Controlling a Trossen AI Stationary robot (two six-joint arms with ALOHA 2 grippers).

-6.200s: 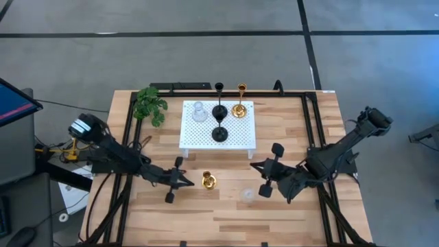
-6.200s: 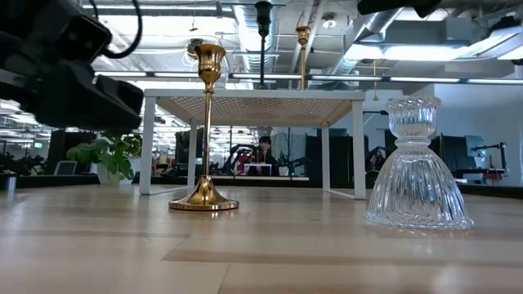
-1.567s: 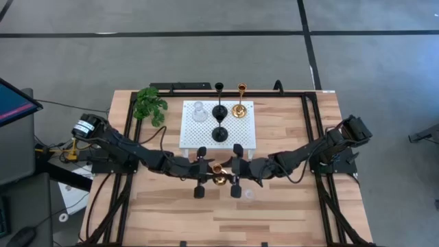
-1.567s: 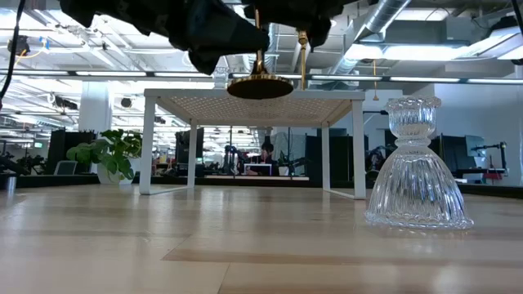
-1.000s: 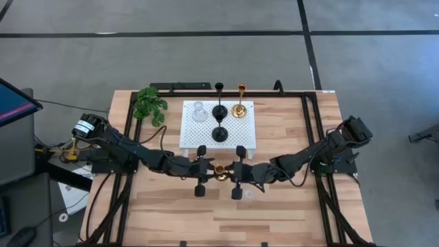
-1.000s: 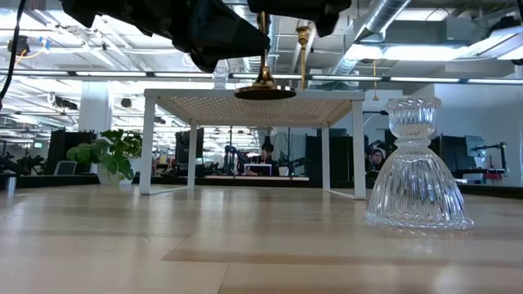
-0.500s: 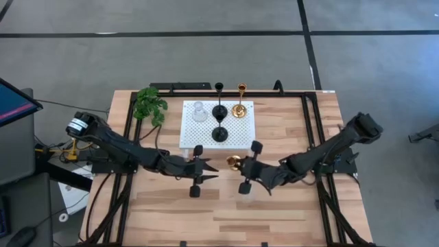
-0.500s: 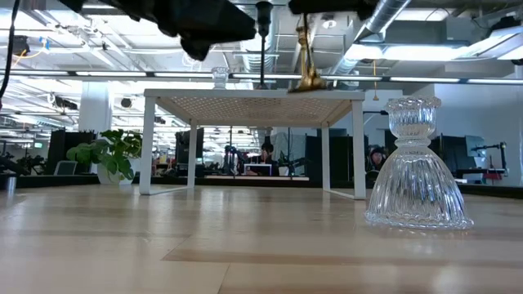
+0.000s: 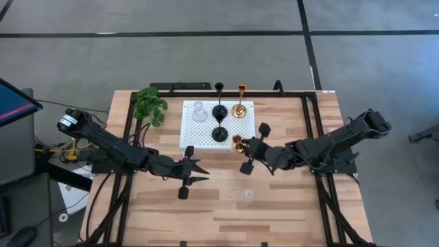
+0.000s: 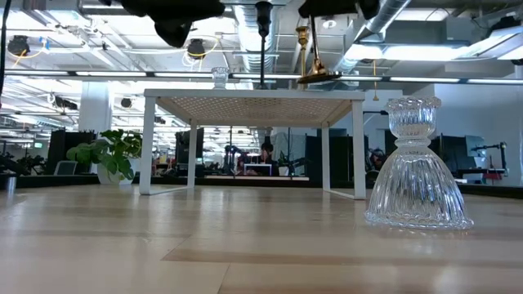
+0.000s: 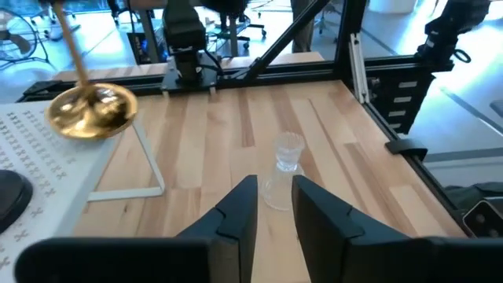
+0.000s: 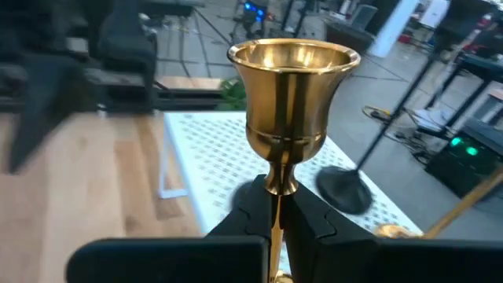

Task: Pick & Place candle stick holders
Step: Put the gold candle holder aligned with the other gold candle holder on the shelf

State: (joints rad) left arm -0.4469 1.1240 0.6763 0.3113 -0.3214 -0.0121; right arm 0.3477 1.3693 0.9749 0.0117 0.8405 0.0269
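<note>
A shiny gold holder (image 12: 291, 116) is gleaming between the right gripper's (image 12: 275, 206) black fingers, with the white, hole-dotted platform (image 12: 236, 153) and pale striped wood showing beyond it.

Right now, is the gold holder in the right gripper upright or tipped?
Tipped. In the low view the gold holder leans, its base slanted, above the platform, stem clamped by the right gripper.

An open-plan robotics lab or workshop. Beyond the wooden table (image 10: 245, 245) runs an exposed ceiling with silver ducts (image 10: 384, 16) and strip lights, with rows of desks and a seated person (image 10: 264, 155) far back. The floor (image 9: 206, 48) is grey concrete marked with dark lines.
</note>
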